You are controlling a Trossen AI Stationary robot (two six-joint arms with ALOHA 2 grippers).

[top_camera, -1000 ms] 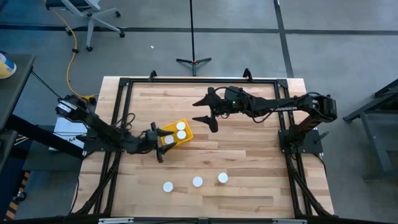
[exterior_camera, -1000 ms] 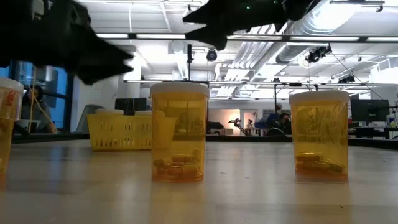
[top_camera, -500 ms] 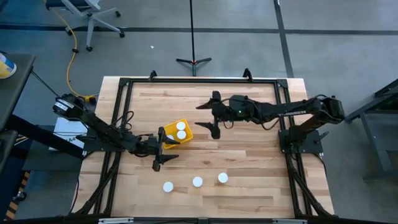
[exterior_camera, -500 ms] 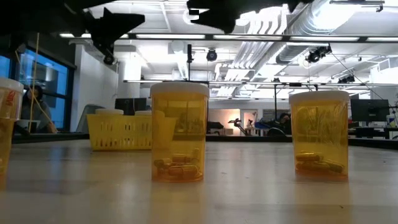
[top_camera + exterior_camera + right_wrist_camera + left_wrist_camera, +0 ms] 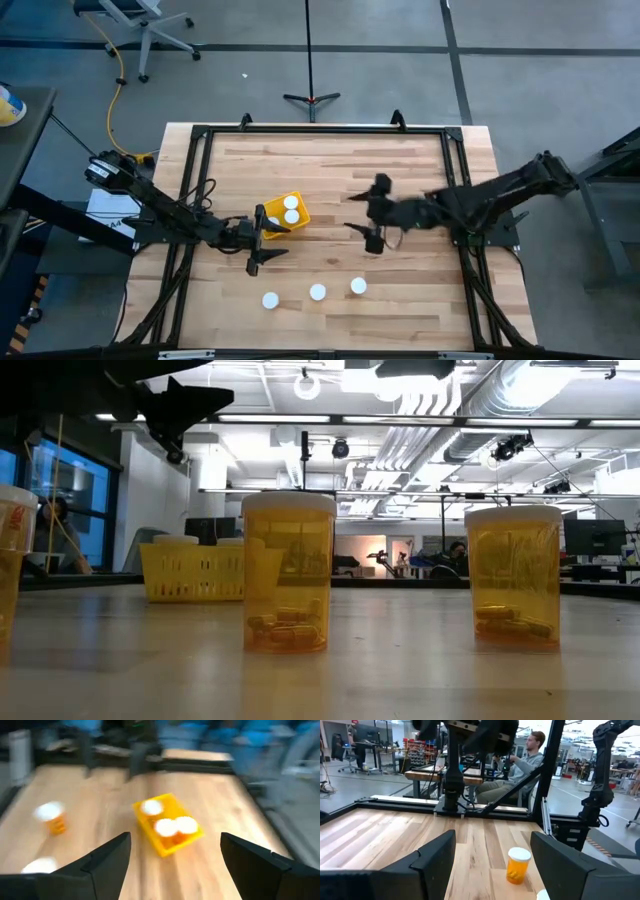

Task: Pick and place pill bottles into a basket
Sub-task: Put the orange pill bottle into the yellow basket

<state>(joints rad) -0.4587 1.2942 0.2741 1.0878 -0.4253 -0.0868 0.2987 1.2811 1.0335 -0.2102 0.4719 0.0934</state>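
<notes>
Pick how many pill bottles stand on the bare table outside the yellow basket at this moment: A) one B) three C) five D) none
B: the high view shows three white caps in a row on the wood, pill bottles and, while the others sit inside the basket.

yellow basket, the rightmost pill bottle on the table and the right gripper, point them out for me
yellow basket (image 5: 301,222): high view, on its bare right wall.
rightmost pill bottle (image 5: 358,286): high view, on its white cap.
right gripper (image 5: 366,212): high view, midway between its open fingertips.
</notes>
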